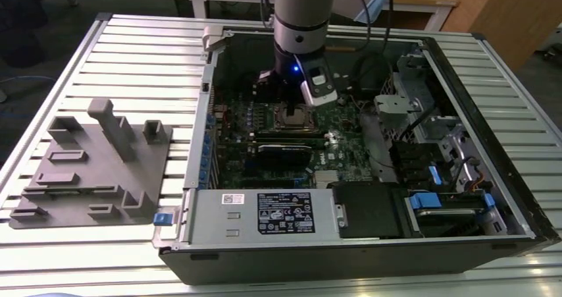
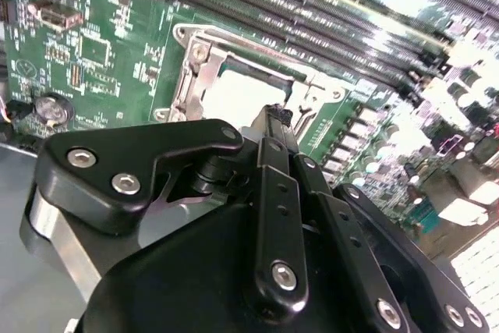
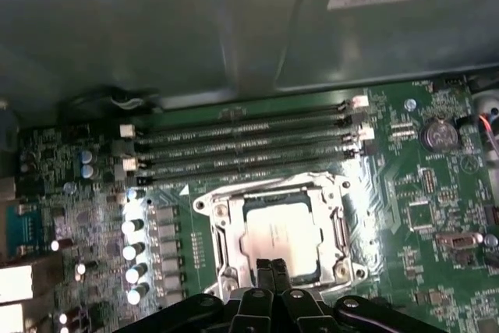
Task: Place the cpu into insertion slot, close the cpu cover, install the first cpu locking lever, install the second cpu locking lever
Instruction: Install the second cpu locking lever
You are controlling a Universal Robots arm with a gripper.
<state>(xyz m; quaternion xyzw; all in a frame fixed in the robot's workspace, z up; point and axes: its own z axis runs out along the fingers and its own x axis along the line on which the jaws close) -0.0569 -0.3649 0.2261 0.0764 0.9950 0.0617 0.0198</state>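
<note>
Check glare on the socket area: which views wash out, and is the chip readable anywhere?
Second wrist view: glare whitens the silvery-grey square cpu and blows out the green motherboard toward the far memory slots. First wrist view: chip evenly lit, metal cpu cover outline clear, black gripper over its edge.

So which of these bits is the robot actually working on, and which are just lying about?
In the job:
- square silvery-grey cpu
- silver metal cpu cover framing it
- black gripper just above

Lying about:
- grey plastic fixture block
- long black memory slots
- round silver coin battery
</note>
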